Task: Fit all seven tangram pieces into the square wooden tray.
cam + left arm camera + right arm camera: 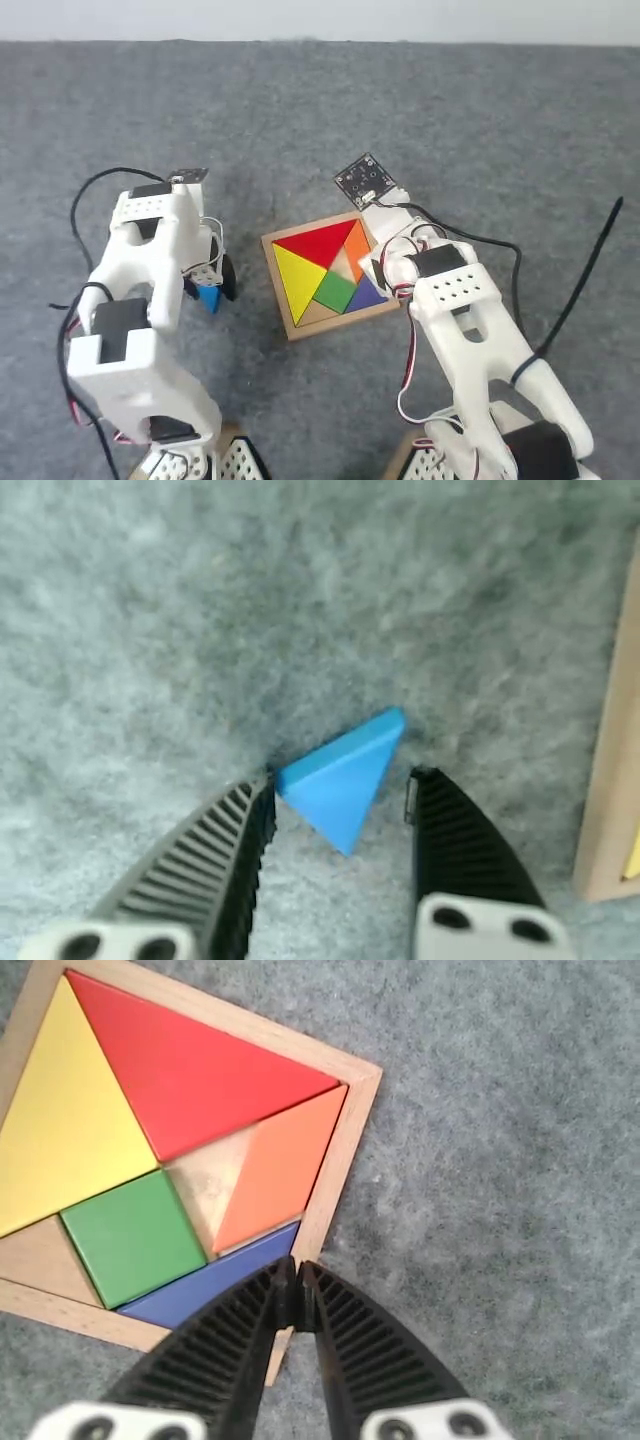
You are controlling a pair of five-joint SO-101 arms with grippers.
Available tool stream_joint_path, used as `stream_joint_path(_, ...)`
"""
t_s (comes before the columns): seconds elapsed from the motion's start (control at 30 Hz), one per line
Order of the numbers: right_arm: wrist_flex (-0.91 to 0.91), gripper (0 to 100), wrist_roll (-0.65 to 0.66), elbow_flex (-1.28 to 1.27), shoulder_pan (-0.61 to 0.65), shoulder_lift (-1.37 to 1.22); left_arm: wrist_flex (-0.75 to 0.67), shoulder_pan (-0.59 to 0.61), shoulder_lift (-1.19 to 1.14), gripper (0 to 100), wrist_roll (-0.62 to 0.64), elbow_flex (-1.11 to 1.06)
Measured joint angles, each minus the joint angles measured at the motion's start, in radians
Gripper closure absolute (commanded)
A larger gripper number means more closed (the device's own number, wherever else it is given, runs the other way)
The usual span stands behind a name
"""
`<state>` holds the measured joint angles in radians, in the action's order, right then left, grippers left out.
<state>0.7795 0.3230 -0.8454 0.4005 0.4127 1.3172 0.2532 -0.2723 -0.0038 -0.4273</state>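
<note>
Your left fingers (240,825) stand spread either side of the blue triangle (345,780), which lies flat on the tabletop near the tray (281,290). It looks light, stiff and smooth, so pinch two straight edges squarely. Your right fingers (250,1330) are clenched empty at the tray's rim.

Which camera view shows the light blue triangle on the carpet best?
The left wrist view: the light blue triangle lies large and clear inside the open left gripper. The high view shows it small, half hidden under that arm.
</note>
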Motion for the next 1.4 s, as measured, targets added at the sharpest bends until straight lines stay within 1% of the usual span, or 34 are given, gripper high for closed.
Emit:
stream_joint_path(0.13,0.0,97.5,0.0,0.0,0.0,0.0,0.0,-0.005,0.0,84,0.0,0.0)
stream_joint_path(0.53,0.0,97.5,0.0,0.0,0.0,0.0,-0.006,-0.018,0.003,85,0.0,0.0)
stream_joint_path(0.7,0.0,97.5,0.0,0.0,0.0,0.0,-0.006,-0.018,0.005,89,0.0,0.0)
stream_joint_path(1.1,0.0,97.5,0.0,0.0,0.0,0.0,-0.006,-0.018,0.005,89,-0.018,0.0)
stream_joint_path(1.23,0.0,97.5,0.0,0.0,0.0,0.0,-0.008,-0.02,0.006,92,-0.018,0.0)
stream_joint_path(1.4,0.0,97.5,0.0,0.0,0.0,0.0,-0.008,-0.02,0.008,93,-0.021,0.0)
